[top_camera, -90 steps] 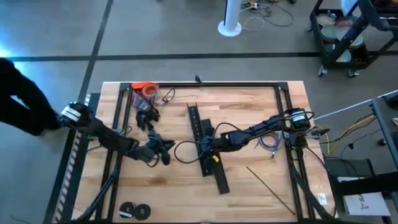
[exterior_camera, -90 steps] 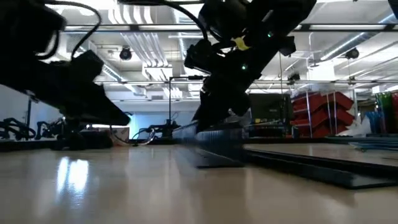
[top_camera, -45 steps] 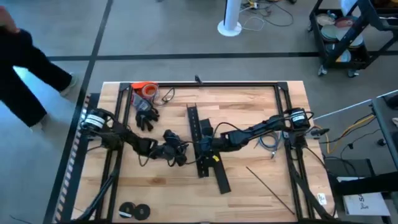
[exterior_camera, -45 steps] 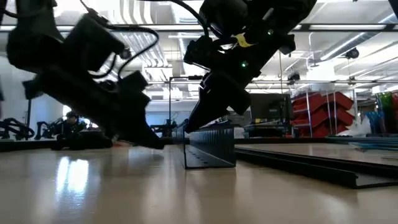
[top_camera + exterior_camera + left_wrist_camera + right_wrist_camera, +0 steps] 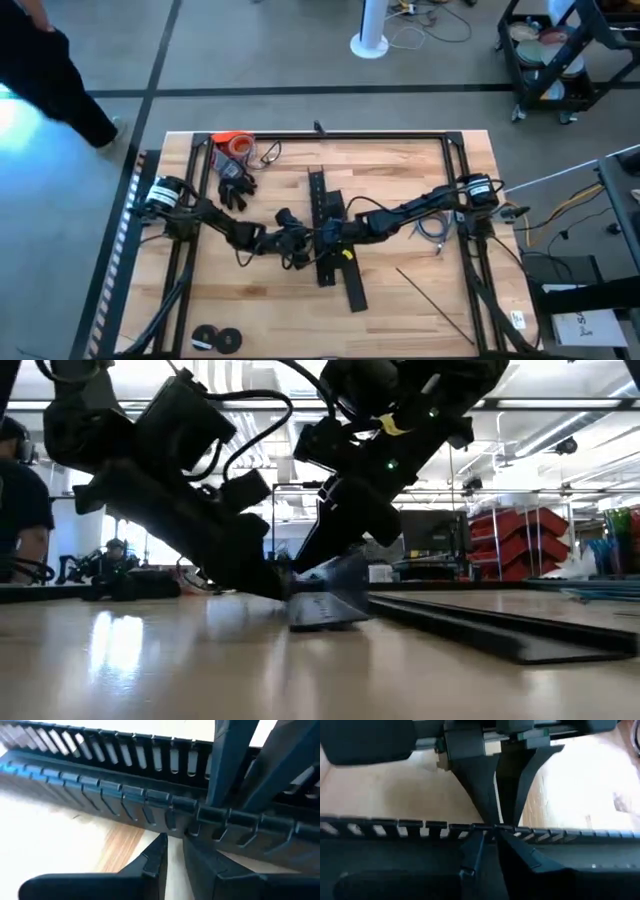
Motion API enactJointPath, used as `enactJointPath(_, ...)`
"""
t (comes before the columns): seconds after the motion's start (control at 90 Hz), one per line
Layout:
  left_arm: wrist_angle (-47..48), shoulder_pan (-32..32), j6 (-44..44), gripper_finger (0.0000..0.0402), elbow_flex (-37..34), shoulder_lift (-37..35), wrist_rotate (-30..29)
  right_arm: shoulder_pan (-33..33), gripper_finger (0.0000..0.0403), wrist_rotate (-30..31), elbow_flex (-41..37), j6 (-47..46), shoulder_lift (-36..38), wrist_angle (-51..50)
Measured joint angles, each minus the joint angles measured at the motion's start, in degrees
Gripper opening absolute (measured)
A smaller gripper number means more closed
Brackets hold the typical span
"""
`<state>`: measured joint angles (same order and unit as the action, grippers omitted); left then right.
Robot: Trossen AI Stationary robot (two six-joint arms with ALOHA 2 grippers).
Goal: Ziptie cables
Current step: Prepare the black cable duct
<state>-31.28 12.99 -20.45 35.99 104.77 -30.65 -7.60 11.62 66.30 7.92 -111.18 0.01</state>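
Note:
A long black bar with comb-like slots (image 5: 319,200) lies mid-table, running near to far. It is tipped onto one edge in the low view (image 5: 330,595). My right gripper (image 5: 325,237) reaches over its channel from the right and is shut on its left wall. My left gripper (image 5: 300,245) comes from the left, shut, with its tips at the same wall (image 5: 175,840). Of the cables I make out only a small tangle of thin grey wires (image 5: 432,228) lying on the table by the right arm, untouched. A flat black strip (image 5: 352,285) lies beside the bar's near end. My left gripper has its shut fingertips (image 5: 161,842) against the outer face of the bar's left slotted wall (image 5: 172,822), slanting down from the table's left. Whether a tooth sits between the tips I cannot tell. My right gripper pinches the top edge of the bar's left slotted wall (image 5: 492,826) between its two fingers (image 5: 475,847). They reach across the channel from the table's right, slanting down and lying across the bar. The bar is tilted, with its lower edge on the table.
A black frame (image 5: 330,135) rims the table. At the far left lie an orange roll (image 5: 232,143) and a dark clump (image 5: 235,185). Two black rolls (image 5: 216,340) sit at the near edge, a thin rod (image 5: 430,300) at the near right. A person (image 5: 50,70) walks beyond the left edge.
My left gripper has travelled toward the table's right and reached the slotted bar. The bar has swung about, its far end going right, so it lies straighter near to far, and it has tipped from upright onto one edge. The person outside the left edge has walked on.

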Motion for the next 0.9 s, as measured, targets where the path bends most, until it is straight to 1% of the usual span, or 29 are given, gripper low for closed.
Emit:
enactJointPath(0.422, 1.6, -0.1, 0.7, 0.0049, 1.2, 0.2, 0.2, 0.0, 0.0043, 0.0, 0.0, 1.1, 0.0, 1.8)
enactJointPath(0.611, 2.7, -0.1, 1.4, 0.0049, 2.6, 0.1, 0.2, 0.0, 0.0032, 0.0, 0.0, 1.1, 0.0, 3.1)
enactJointPath(0.778, 3.0, -0.1, 1.8, 0.0049, 2.6, 0.1, 0.2, 0.0, 0.0021, 0.4, 0.1, 1.1, 0.1, 2.4)
enactJointPath(0.9, 5.2, -0.1, 1.8, 0.0049, 2.5, -0.3, 0.2, 0.0, 0.0017, 0.4, 0.1, 1.1, 1.3, 0.8)
